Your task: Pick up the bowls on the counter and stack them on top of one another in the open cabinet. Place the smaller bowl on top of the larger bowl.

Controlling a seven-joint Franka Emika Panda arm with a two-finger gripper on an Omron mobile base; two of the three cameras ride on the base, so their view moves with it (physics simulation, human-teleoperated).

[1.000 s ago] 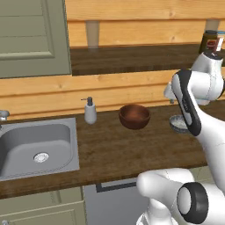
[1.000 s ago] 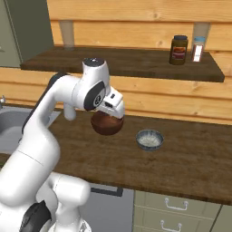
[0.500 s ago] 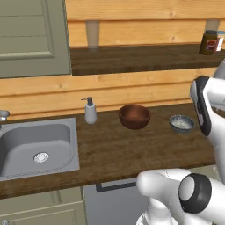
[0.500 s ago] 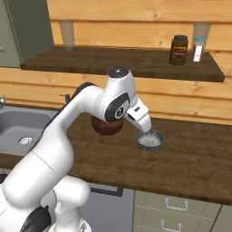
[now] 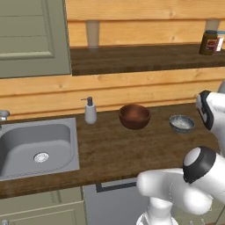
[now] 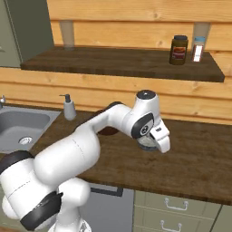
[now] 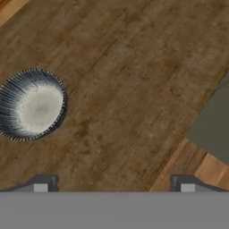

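Grey ribbed smaller bowl [image 7: 32,104] up-left of the spread, empty fingertips [image 7: 41,185], bare wood counter [image 7: 134,89] between them, larger bowl [image 5: 134,116] and soap dispenser [image 5: 90,110] farther off

My two base cameras look forward and down from behind me, left and right, sharing the worktop [image 5: 105,149] and shelf [image 6: 122,63]. My hand camera looks closely down at the worktop.

No readable text, dark jar [image 6: 179,50] label on the shelf too blurred to read
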